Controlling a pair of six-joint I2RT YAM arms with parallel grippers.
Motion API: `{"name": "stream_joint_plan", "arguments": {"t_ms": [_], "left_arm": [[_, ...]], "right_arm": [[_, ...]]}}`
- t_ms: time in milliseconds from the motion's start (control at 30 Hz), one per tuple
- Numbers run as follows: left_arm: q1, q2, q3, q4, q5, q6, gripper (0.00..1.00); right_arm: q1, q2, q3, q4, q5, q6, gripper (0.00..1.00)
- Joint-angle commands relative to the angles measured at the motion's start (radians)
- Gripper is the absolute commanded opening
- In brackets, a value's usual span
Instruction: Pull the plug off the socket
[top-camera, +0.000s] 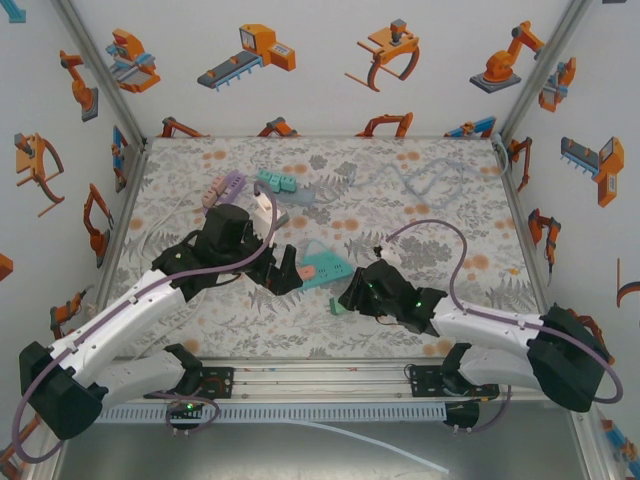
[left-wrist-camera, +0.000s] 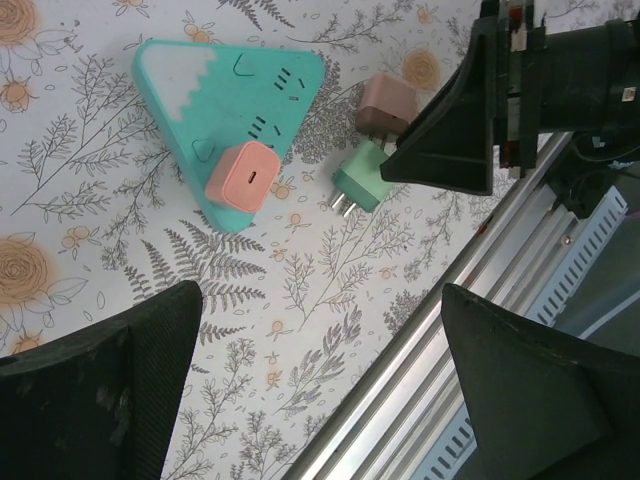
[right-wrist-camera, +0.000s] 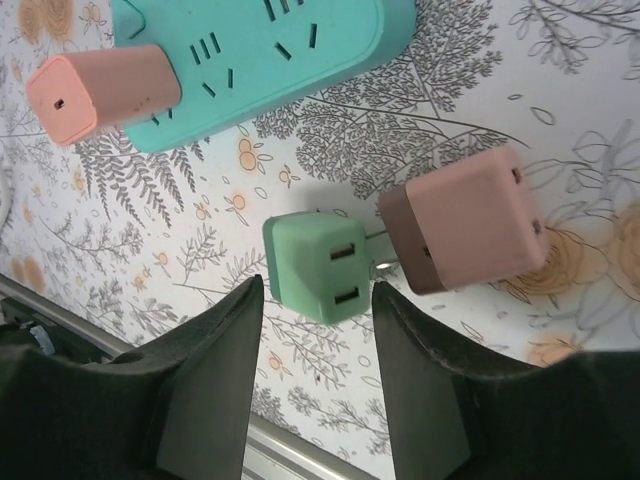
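Over the green plug (right-wrist-camera: 318, 265), the right gripper (right-wrist-camera: 317, 300) hovers, jaws apart.

green plug (right-wrist-camera: 315, 265) between parted fingers (right-wrist-camera: 210, 390) | pink plug (right-wrist-camera: 100, 90) in socket (right-wrist-camera: 330, 55)

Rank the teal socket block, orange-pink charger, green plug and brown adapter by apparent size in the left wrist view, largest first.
1. teal socket block
2. orange-pink charger, green plug and brown adapter look alike. The charger sits nearer the camera and the adapter is partly hidden, so these are unranked.
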Motion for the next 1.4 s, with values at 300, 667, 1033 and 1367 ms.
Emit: {"name": "stream_joint_plan", "arguments": {"t_ms": [300,667,1033,1367], "left_arm": [[-0.006,0.012,-0.010,0.004,-0.194,-0.075,0.95],[0.049,0.159,0.064,0.017,-0.222,-0.127,0.95],[0.198,0.386,0.151,0.110,-0.027,-0.146,0.93],[0.211,0.581,0.230,0.162,0.040,-0.108,0.93]], "right_arm": [[0.009,-0.236,0.162,-0.210,0.160,-0.560,0.45],[0.008,-0.151,0.235,-0.093,-0.192,-1.639,0.46],[-0.044,0.204,0.405,-0.071,-0.609,-1.954,0.46],[-0.089,0.430,0.494,0.015,-0.684,-1.956,0.45]]}}
